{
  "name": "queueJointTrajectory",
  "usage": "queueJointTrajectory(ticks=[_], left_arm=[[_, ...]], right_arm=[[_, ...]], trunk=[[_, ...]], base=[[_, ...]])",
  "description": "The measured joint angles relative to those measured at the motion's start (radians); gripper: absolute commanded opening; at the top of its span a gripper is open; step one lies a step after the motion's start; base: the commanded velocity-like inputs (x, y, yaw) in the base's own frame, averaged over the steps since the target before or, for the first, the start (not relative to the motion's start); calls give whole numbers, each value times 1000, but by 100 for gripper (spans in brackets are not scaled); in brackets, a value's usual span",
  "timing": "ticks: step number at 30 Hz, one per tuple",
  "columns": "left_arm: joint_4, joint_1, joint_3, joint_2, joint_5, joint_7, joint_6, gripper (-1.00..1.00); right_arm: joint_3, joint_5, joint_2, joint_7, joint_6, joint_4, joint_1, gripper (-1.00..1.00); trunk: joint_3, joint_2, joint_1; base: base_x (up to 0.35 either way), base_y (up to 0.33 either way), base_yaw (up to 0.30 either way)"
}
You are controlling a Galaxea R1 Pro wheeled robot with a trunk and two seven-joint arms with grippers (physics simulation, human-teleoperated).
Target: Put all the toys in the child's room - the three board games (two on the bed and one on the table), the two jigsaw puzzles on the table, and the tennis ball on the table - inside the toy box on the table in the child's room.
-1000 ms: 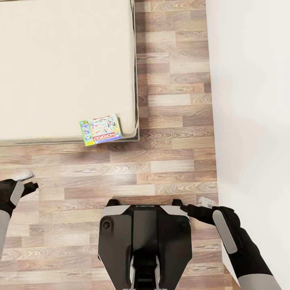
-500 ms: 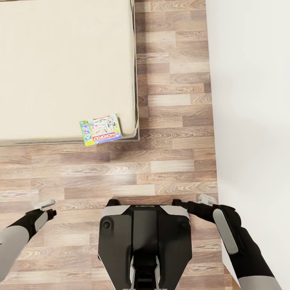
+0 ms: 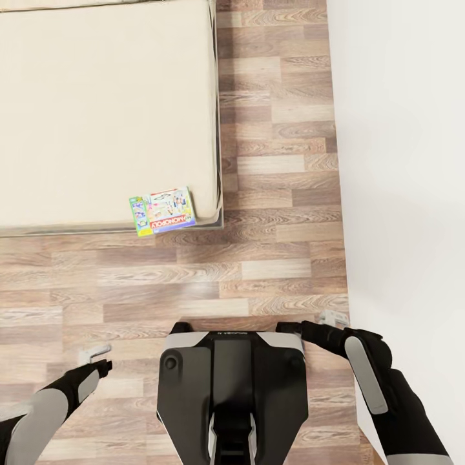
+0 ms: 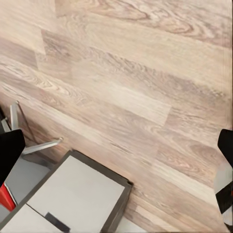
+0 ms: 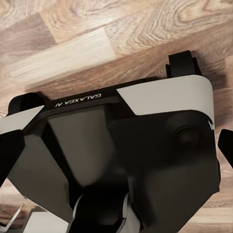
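Note:
One board game (image 3: 163, 211), a flat green and white box with a red logo, lies at the near right corner of the beige bed (image 3: 103, 116), slightly overhanging its edge. My left gripper (image 3: 98, 359) hangs low over the wood floor, left of my base and well short of the bed. In the left wrist view the left gripper (image 4: 116, 155) is open with bare floor between its fingers (image 4: 9, 153). My right gripper (image 3: 323, 321) is beside the base's front right corner. The right gripper (image 5: 116, 150) is open and empty in its wrist view. The table and toy box are out of view.
My own black and grey base (image 3: 232, 387) takes up the lower middle. A white wall (image 3: 407, 161) runs along the right. A strip of wood floor (image 3: 278, 194) separates bed and wall. A grey flat-topped unit (image 4: 73, 194) with thin metal legs beside it lies under the left wrist.
My left arm has swung down and inward, from the far left edge to beside my base. The view has shifted slightly. The board game and right arm have stayed put.

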Motion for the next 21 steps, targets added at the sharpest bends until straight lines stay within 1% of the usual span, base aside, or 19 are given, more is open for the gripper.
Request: queueJointTrajectory(ticks=[3, 4, 8, 16, 19, 21], left_arm=[[-4, 32, -1, -11, -1, -2, -32, 100], [-6, 46, -2, -18, 0, -3, -47, 100], [-9, 64, -10, -34, 0, -6, -63, 100], [-8, 74, -37, -52, -2, -3, -66, 100], [-4, 76, -41, -58, -1, -2, -66, 100], [-2, 77, -45, -68, -1, 0, -66, 100]], right_arm=[[0, 0, 0, 0, -2, 0, 0, 100], [0, -1, 0, -1, -4, 1, 0, 100], [0, -2, -3, -2, -7, 1, 1, 100], [-1, -1, -5, -3, -14, 1, 15, 100], [-1, 0, -4, -3, -15, 1, 19, 100], [-2, 1, -4, -3, -17, 1, 21, 100]], trunk=[[5, 0, 0], [6, 0, 0], [13, 0, 0], [26, 0, 0], [31, 0, 0], [34, 0, 0]], base=[[0, 0, 0], [0, 0, 0], [0, 0, 0], [0, 0, 0], [0, 0, 0], [0, 0, 0]])
